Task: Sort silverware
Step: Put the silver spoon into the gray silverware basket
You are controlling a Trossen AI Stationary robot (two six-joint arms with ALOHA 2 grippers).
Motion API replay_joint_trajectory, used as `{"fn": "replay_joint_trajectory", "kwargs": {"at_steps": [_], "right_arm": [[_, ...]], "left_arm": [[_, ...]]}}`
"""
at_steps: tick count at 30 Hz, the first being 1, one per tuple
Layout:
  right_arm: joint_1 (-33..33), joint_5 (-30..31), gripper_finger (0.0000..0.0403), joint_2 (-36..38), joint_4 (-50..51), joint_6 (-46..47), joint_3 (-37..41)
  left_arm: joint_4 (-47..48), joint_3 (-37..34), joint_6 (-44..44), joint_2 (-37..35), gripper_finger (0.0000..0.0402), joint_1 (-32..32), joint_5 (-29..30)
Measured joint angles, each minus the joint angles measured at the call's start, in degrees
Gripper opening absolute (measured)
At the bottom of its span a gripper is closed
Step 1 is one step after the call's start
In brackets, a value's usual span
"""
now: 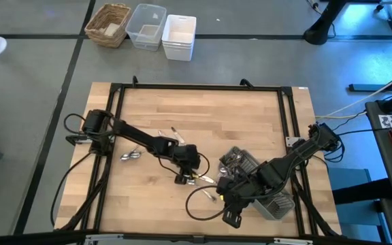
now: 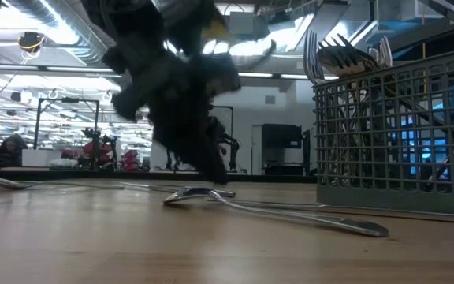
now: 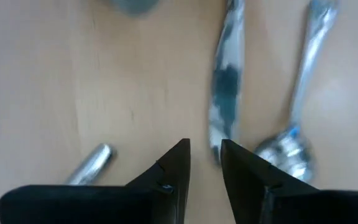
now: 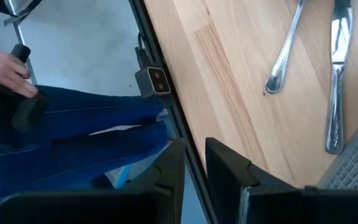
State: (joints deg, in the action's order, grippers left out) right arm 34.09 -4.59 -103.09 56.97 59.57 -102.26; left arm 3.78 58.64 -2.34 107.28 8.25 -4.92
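Silverware [image 3: 225, 93] lies below my left gripper [image 3: 205, 155], its jaws slightly apart and empty. Next: straddle the knife and close. My right gripper [image 4: 194, 155] waits near the caddy [image 1: 278, 202], jaws narrowly apart.

Overhead camera: looks straight down on the whole wooden table [image 1: 203, 122], both arms, and the grey caddy [image 1: 264, 194] near the right arm. Table-height camera: sits on the tabletop beside the caddy [image 2: 400, 126], facing level across the table into the room beyond; a spoon [image 2: 274, 209] lies close before it. Left wrist camera: held very close above the table, facing down past its own fingers [image 3: 173, 168] at a knife [image 3: 225, 93] and a spoon [image 3: 291, 146]. Right wrist camera: faces down over the table's edge beside the caddy [image 4: 353, 168], taking in a person's legs [image 4: 86, 130] and floor.
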Motion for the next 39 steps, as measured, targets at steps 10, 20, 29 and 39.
{"fn": "replay_joint_trajectory", "kwargs": {"at_steps": [10, 20, 29, 39], "right_arm": [[0.02, 1.61, 0.0067, -0.39, 3.26, 0.08, 0.00], [0.00, 2.58, 0.0067, -1.16, 3.35, 0.11, 0.00], [0.00, 2.59, 0.0067, -1.16, 2.61, 0.13, 0.00], [0.00, 2.54, 0.0067, -1.16, 2.63, 0.13, 0.00]], "left_arm": [[-0.73, 0.19, 0.93, -0.85, 0.0074, 3.72, 0.59], [-3.70, 0.31, -10.09, -0.75, 0.0092, 9.15, 1.41], [-5.01, 0.32, -13.98, -0.63, 0.0173, 8.57, 2.33], [-7.42, 0.41, -21.98, 0.70, 0.0178, 8.57, 1.02]]}}
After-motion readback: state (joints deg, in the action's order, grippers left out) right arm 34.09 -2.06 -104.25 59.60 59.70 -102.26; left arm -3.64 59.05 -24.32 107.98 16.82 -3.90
